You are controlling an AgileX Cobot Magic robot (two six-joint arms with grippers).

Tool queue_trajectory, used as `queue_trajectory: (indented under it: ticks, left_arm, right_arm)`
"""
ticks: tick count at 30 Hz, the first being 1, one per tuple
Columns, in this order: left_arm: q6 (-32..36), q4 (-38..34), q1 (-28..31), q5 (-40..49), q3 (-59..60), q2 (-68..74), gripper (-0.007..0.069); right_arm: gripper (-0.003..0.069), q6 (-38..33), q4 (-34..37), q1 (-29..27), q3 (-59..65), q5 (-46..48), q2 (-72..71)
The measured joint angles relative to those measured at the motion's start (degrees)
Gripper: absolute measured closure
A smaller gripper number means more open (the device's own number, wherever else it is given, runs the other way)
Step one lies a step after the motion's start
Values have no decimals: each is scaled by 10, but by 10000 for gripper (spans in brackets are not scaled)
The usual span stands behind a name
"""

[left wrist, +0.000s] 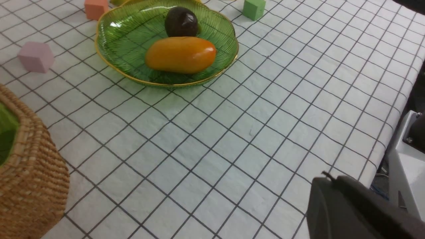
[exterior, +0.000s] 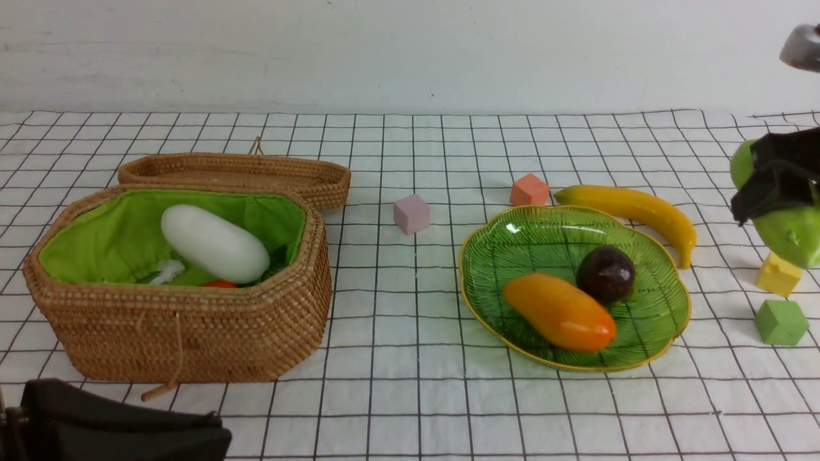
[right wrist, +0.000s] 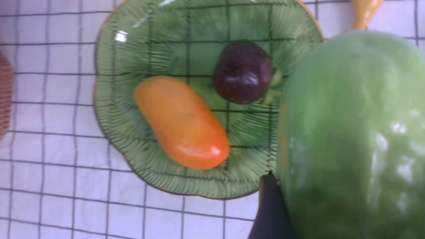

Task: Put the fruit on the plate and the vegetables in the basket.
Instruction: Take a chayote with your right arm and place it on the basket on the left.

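Pale green, glossy cucumber (exterior: 789, 234) pinched in right gripper (exterior: 756, 179), raised at the right; left gripper (exterior: 218, 430) pressed together.
Brown woven wicker basket (exterior: 192, 333), lined in bright green cloth: plump white radish (exterior: 214, 243) laid aslant, orange-red carrot (exterior: 220, 283) mostly hidden beneath. Scalloped, ribbed green glass dish (exterior: 500, 256), gold-rimmed: smooth orange-yellow mango (exterior: 557, 310) and round dark purple mangosteen (exterior: 605, 274) held inside. Curved yellow banana (exterior: 647, 208) left outside, beside the far rim. Flat woven wicker lid (exterior: 224, 169) set behind basket. Small cubes scattered: pink (exterior: 412, 214), orange (exterior: 530, 190), green (exterior: 781, 323), yellow (exterior: 779, 274), the last partly covered by cucumber. In right wrist view, dish edge is blocked by cucumber.
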Motion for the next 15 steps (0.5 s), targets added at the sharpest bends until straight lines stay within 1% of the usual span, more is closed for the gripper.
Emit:
queue_trajectory:
  ticks: [2, 6, 10, 15]
  left_arm:
    - [-11, 9, 0, -3, 0, 0, 630]
    - [-38, 36, 0, -23, 0, 0, 630]
    - [-46, 45, 0, -33, 0, 0, 630]
    - [-48, 46, 0, -33, 0, 0, 630]
  right_arm:
    - [204, -12, 11, 8, 0, 2, -4]
    - [204, -50, 30, 55, 0, 2, -7]
    - [204, -61, 35, 95, 0, -17, -7]
    - [204, -62, 36, 105, 0, -35, -7]
